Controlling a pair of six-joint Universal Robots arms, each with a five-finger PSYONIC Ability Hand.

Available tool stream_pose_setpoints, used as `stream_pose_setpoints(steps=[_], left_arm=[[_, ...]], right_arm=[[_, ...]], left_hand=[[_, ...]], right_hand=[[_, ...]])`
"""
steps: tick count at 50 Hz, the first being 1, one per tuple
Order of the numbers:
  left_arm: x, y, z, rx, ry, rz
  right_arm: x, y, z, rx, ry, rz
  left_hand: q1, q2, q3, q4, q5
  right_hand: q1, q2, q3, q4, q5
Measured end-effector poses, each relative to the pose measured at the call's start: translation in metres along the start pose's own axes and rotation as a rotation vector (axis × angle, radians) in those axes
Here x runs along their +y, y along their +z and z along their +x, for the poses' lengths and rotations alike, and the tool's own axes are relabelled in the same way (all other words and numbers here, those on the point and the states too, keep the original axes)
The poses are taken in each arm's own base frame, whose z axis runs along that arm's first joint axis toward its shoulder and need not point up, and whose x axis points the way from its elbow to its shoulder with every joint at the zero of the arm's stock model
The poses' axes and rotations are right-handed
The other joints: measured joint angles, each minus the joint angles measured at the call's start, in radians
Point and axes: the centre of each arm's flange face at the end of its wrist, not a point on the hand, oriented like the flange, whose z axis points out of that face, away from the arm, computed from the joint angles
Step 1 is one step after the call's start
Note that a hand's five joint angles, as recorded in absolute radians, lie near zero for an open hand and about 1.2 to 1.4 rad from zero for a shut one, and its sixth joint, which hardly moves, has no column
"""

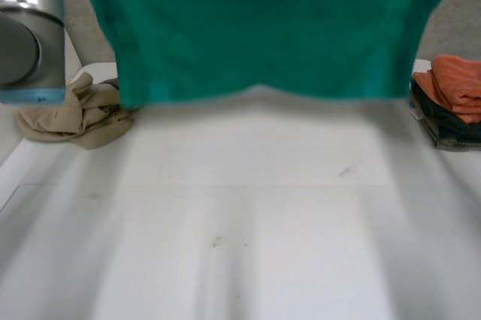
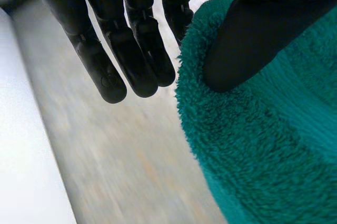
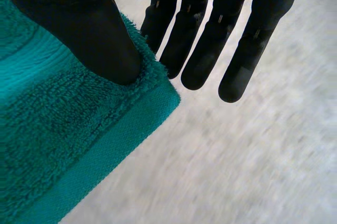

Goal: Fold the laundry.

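Observation:
A teal-green towel [image 1: 263, 27] hangs spread above the white table [image 1: 248, 215], its lower edge well above the surface. In the left wrist view my left hand [image 2: 137, 45] keeps its fingers straight while its thumb [image 2: 247, 40] presses an edge of the towel [image 2: 263, 155] and pinches it. In the right wrist view my right hand [image 3: 210, 40] also has straight fingers, and its thumb [image 3: 89, 29] clamps a corner of the towel [image 3: 63, 150]. The grey joint of my left arm [image 1: 30, 34] is raised beside the towel.
A crumpled beige cloth [image 1: 83, 113] lies at the back left of the table. Folded orange towels [image 1: 455, 87] sit on a dark stack [image 1: 443, 128] at the back right. The table's near half is bare white.

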Motion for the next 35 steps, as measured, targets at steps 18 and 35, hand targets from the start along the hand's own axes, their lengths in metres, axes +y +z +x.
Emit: stream_pose_setpoints(steps=[18, 35], left_arm=[[0.079, -0.105, 0.022, 0.124, -0.03, -0.446], [0.062, -0.279, 0.025, 0.454, 0.102, -1.092]], right_arm=[[0.076, -0.069, -0.045, -0.261, 0.082, -0.335], [0.126, -0.219, -0.043, -0.735, -0.277, -0.956]], left_hand=[[0.0, 0.0, 0.0, 0.0, 0.0], [0.0, 0.0, 0.0, 0.001, 0.0]], right_hand=[[0.0, 0.0, 0.0, 0.002, 0.0], [0.0, 0.0, 0.001, 0.002, 0.0]])
